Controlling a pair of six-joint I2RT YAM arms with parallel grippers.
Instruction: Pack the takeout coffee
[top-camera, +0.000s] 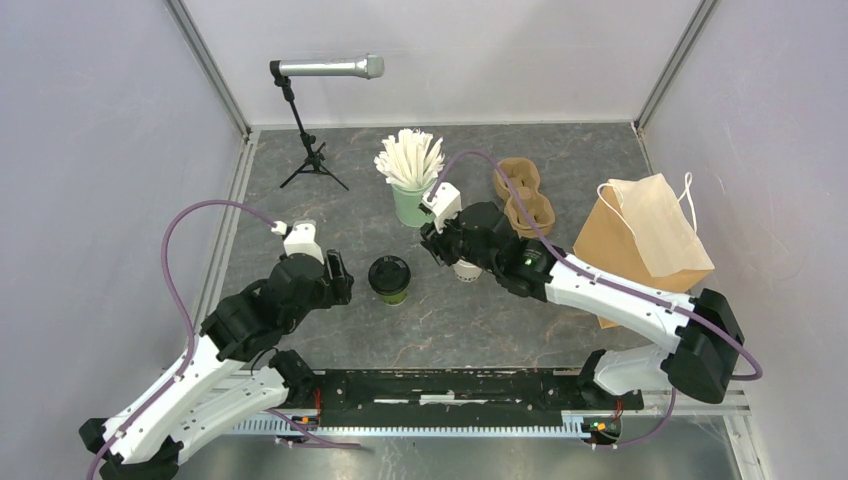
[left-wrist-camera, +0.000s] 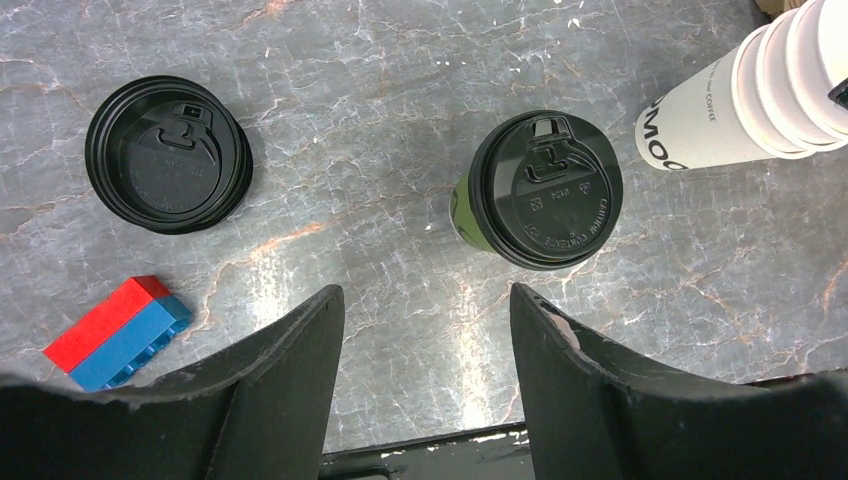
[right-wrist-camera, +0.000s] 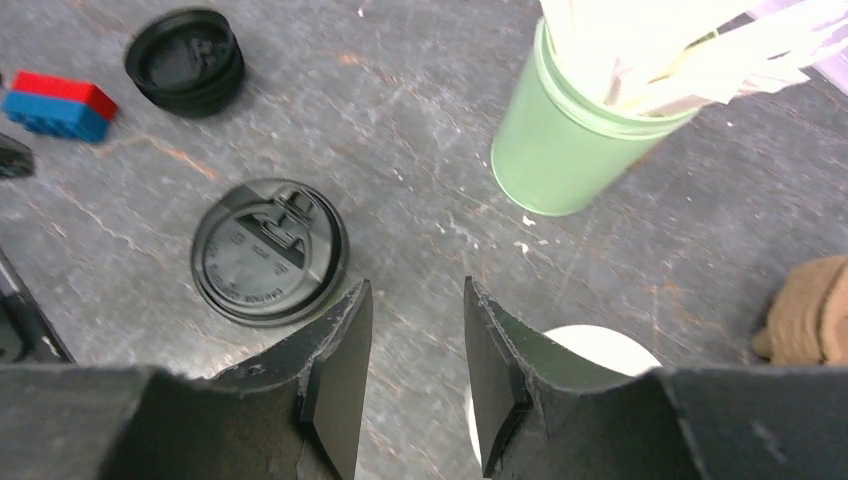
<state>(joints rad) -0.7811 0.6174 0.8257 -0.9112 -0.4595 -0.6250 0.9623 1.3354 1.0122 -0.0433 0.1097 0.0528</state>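
Observation:
One takeout coffee, an olive-green cup (top-camera: 390, 281) with a black lid, stands upright mid-table. My left gripper (top-camera: 340, 277) sits just left of it, open and empty. In the left wrist view the cup (left-wrist-camera: 545, 190) stands ahead of the left gripper (left-wrist-camera: 427, 292) and slightly right, clear of both fingers. My right gripper (top-camera: 434, 245) hovers right of the cup, beside a lidless white cup (top-camera: 467, 271). In the right wrist view the right gripper (right-wrist-camera: 415, 290) is open on bare table. There the black lid (right-wrist-camera: 270, 250) lies to its left and the white cup's mouth (right-wrist-camera: 600, 352) behind its right finger.
A mint-green cup of white sticks (top-camera: 410, 200) stands behind the right gripper. Brown pulp cup carriers (top-camera: 523, 195) and a brown paper bag (top-camera: 640, 245) are at the right. A microphone stand (top-camera: 312, 150) is at back left. A stack of black lids (left-wrist-camera: 168, 155), a red-blue brick (left-wrist-camera: 118, 332) and stacked printed white cups (left-wrist-camera: 745, 100) lie nearby.

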